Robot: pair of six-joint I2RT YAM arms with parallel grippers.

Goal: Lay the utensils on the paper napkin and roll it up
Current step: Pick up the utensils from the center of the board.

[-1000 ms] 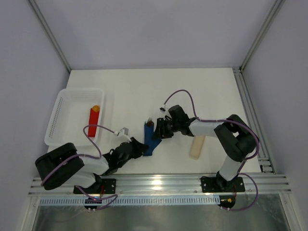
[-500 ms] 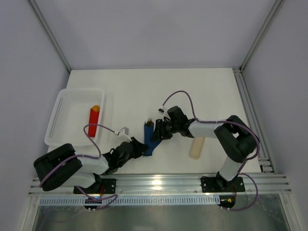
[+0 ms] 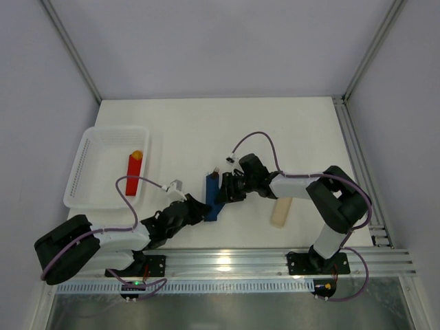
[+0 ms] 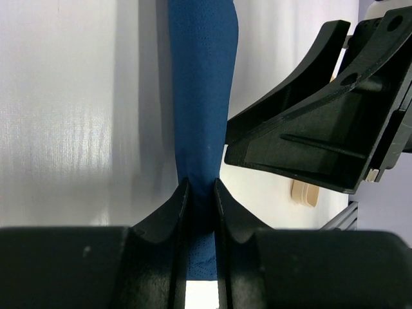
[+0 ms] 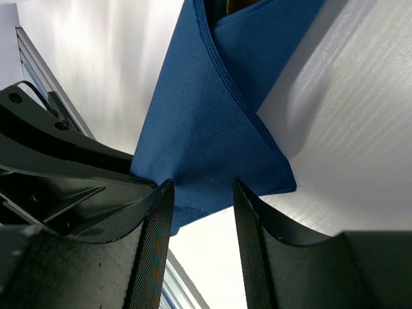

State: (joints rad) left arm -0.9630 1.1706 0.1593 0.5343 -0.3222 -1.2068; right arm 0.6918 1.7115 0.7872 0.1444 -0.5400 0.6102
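I saw the paper napkin [image 3: 213,199] lying as a narrow blue roll, my left gripper [image 3: 201,208] at its near end and my right gripper [image 3: 227,190] at its right side. A brown utensil [image 3: 215,175] seemed to poke from its far end.

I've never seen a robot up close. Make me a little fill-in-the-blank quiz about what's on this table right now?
The left claw is pinching a napkin whose colour is ___.
The red block with the orange tip lies in the white ___.
Seen from above, the beige bar lies to the ___ of the napkin.
Missing words: blue; basket; right.
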